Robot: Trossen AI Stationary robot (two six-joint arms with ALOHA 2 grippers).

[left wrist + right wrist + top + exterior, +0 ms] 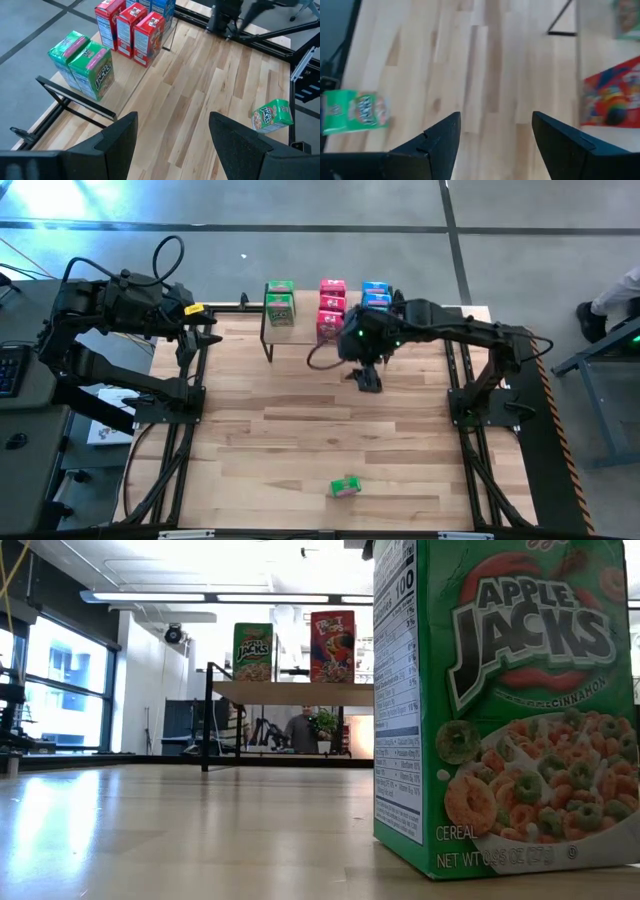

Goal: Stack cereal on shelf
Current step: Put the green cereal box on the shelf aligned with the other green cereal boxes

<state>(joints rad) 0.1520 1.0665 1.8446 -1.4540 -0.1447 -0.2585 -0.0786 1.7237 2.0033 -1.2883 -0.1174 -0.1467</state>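
The shelf [303, 320] stands at the table's far edge. On its board [290, 692] stand two green cereal boxes [280, 302], three red ones [331, 306] and the blue ones [376, 294]. A third green box [345, 487] stands upright on its bottom near the table's near edge; it fills the right of the low view [510, 710]. My right gripper [368, 378] hovers open just in front of the shelf, between the red and blue boxes, and holds nothing [496, 120]. My left gripper [210, 332] waits open at the far left, beside the shelf [172, 120].
Black frame rails [190, 395] run along the table's left and right sides [462, 395]. Bare wooden tabletop [300, 420] lies between the shelf and the lone green box. A person's shoe [590, 320] shows beyond the right edge.
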